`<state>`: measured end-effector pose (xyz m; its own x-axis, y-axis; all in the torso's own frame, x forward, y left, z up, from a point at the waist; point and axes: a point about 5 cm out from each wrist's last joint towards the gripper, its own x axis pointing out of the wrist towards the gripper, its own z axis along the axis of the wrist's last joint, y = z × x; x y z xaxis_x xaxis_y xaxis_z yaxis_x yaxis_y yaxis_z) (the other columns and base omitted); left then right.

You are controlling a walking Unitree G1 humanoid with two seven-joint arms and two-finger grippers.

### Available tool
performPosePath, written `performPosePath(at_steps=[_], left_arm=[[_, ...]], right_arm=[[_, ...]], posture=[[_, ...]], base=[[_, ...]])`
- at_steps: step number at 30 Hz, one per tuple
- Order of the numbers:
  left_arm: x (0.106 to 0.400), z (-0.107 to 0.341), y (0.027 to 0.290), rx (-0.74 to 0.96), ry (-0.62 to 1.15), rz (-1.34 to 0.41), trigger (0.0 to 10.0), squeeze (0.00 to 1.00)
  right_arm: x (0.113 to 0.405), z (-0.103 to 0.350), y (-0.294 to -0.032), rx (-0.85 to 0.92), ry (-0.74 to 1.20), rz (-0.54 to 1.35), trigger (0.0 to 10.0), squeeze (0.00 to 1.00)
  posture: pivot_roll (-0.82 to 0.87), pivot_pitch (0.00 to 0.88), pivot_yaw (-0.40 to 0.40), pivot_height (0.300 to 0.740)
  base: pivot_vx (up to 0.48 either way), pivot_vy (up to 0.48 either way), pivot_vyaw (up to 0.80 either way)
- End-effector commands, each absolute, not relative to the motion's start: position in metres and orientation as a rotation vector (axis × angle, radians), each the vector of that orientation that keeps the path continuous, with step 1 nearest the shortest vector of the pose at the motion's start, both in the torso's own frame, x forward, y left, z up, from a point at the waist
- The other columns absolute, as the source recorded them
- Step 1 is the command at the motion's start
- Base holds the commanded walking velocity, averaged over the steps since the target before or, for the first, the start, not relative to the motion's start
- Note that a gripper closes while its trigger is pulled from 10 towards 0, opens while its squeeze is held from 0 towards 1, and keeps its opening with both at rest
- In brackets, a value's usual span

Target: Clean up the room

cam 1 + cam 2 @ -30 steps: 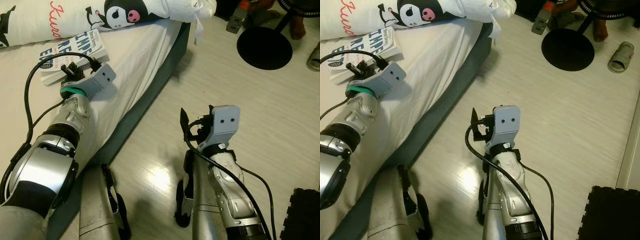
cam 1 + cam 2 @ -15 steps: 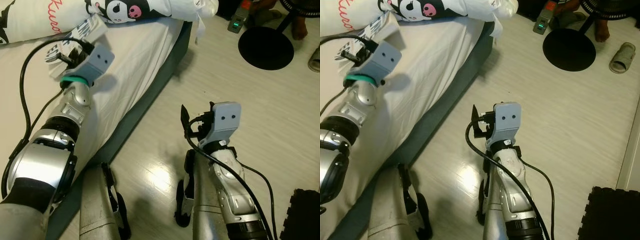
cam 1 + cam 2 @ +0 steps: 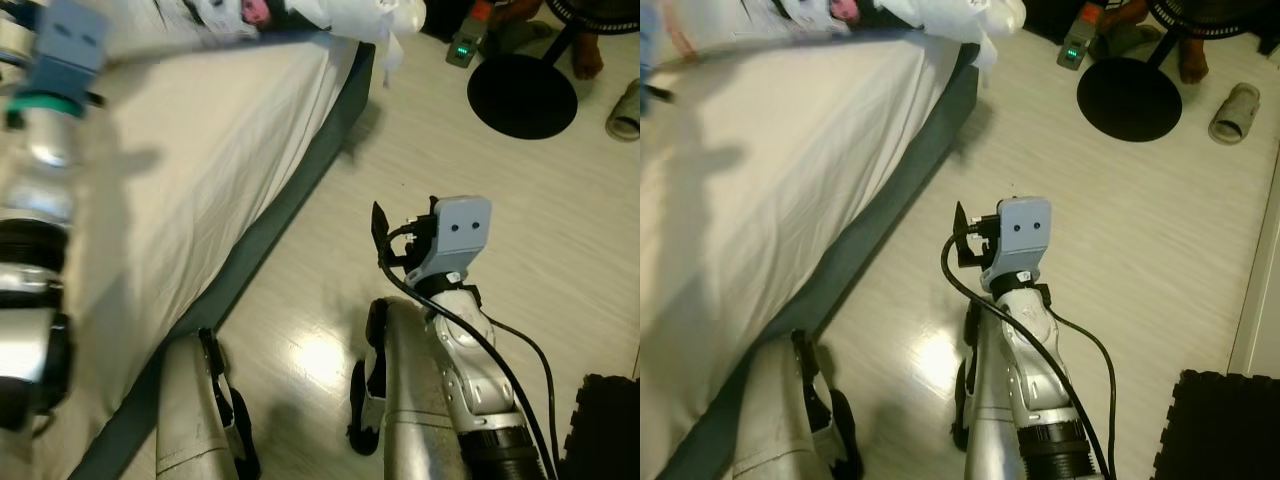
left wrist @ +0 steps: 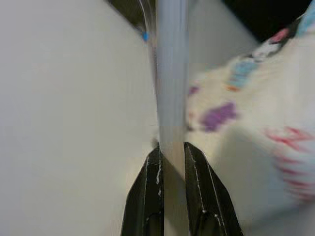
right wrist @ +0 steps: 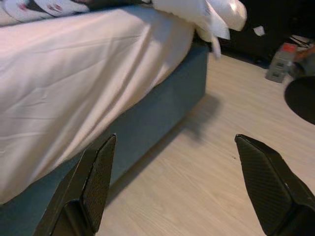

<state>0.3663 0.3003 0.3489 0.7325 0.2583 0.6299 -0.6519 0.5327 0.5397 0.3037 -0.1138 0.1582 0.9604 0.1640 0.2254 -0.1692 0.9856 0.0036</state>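
Left gripper [image 4: 167, 162] raised over the bed [image 3: 200, 160], its arm blurred at the head view's upper left. Fingers [image 4: 147, 191] closed on a thin pale slab seen edge-on, likely the book [image 4: 171, 73]; title not legible. Printed pillow [image 4: 256, 113] behind it. Right gripper [image 5: 177, 162] low over the wood floor [image 5: 197, 196] beside the bed's dark base, fingers spread wide, nothing between them.

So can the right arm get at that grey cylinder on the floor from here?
Probably not as it stands: the right gripper hangs open beside the bed, and the cylinder lies far across open floor beyond the black round base.
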Motion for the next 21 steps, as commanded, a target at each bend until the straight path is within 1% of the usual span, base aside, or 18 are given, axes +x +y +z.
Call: performPosePath(at_steps=[1,3,5,6,7,9,10,11,12,13,14,15,16,17,18,20,21], left_arm=[[0.365,0.358,0.294,0.909,-0.570,0.535,10.0,0.00],[0.356,0.379,0.303,0.984,-0.589,0.524,10.0,0.00],[0.356,0.379,0.303,0.984,-0.589,0.524,10.0,0.00],[0.354,0.388,0.309,0.966,-0.565,0.529,10.0,0.00],[0.353,0.389,0.317,0.854,-0.505,0.537,10.0,0.00],[0.353,0.389,0.317,0.854,-0.505,0.537,10.0,0.00],[0.355,0.384,0.322,0.714,-0.447,0.528,10.0,0.00],[0.361,0.369,0.317,0.514,-0.404,0.479,10.0,0.00],[0.361,0.369,0.317,0.514,-0.404,0.479,10.0,0.00],[0.366,0.353,0.303,0.359,-0.397,0.415,10.0,0.00],[0.367,0.344,0.292,0.273,-0.397,0.374,10.0,0.00],[0.367,0.337,0.278,0.228,-0.421,0.339,10.0,0.00],[0.367,0.337,0.278,0.228,-0.421,0.339,10.0,0.00],[0.365,0.333,0.260,0.166,-0.458,0.318,10.0,0.00],[0.365,0.333,0.260,0.166,-0.458,0.318,10.0,0.00],[0.362,0.327,0.236,0.036,-0.496,0.305,10.0,0.00],[0.362,0.327,0.236,0.036,-0.496,0.305,10.0,0.00]], right_arm=[[0.302,0.153,-0.114,0.038,-0.212,0.169,10.0,0.00],[0.303,0.153,-0.113,0.038,-0.214,0.174,10.0,0.00],[0.303,0.153,-0.113,0.038,-0.214,0.174,10.0,0.00],[0.303,0.152,-0.113,0.037,-0.214,0.175,10.0,0.00],[0.304,0.152,-0.112,0.038,-0.214,0.177,10.0,0.00],[0.304,0.152,-0.112,0.038,-0.214,0.177,10.0,0.00],[0.304,0.151,-0.112,0.038,-0.214,0.178,10.0,0.00],[0.304,0.151,-0.112,0.039,-0.214,0.177,10.0,0.00],[0.304,0.151,-0.112,0.039,-0.214,0.177,10.0,0.00],[0.304,0.151,-0.113,0.040,-0.217,0.173,10.0,0.00],[0.303,0.151,-0.114,0.041,-0.221,0.170,10.0,0.00],[0.303,0.153,-0.115,0.042,-0.229,0.165,10.0,0.00],[0.303,0.153,-0.115,0.042,-0.229,0.165,10.0,0.00],[0.302,0.156,-0.117,0.046,-0.245,0.156,10.0,0.00],[0.302,0.156,-0.117,0.046,-0.245,0.156,10.0,0.00],[0.301,0.163,-0.121,0.055,-0.274,0.139,10.0,0.00],[0.301,0.163,-0.121,0.055,-0.274,0.139,10.0,0.00]], posture=[[-0.09,0.213,0.063,0.545],[-0.08,0.212,0.062,0.545],[-0.08,0.212,0.062,0.545],[-0.08,0.210,0.063,0.545],[-0.07,0.205,0.064,0.545],[-0.07,0.205,0.064,0.545],[-0.07,0.205,0.064,0.545],[-0.07,0.196,0.064,0.545],[-0.07,0.196,0.064,0.545],[-0.08,0.192,0.061,0.545],[-0.08,0.192,0.061,0.545],[-0.08,0.187,0.061,0.545],[-0.08,0.187,0.061,0.545],[-0.08,0.176,0.058,0.545],[-0.08,0.176,0.058,0.545],[-0.09,0.162,0.054,0.545],[-0.09,0.162,0.054,0.545]], base=[[0.000,0.000,0.00],[0.000,0.000,0.00],[0.000,0.000,0.00],[0.000,0.000,0.00],[0.000,0.000,0.00],[0.000,0.000,0.00],[0.000,0.000,0.00],[0.000,0.000,0.00],[0.000,0.000,0.00],[0.000,0.000,0.00],[0.000,0.000,0.00],[0.000,0.000,0.00],[0.000,0.000,0.00],[0.000,0.000,0.00],[0.000,0.000,0.00],[0.000,0.000,0.00],[0.000,0.000,0.00]])
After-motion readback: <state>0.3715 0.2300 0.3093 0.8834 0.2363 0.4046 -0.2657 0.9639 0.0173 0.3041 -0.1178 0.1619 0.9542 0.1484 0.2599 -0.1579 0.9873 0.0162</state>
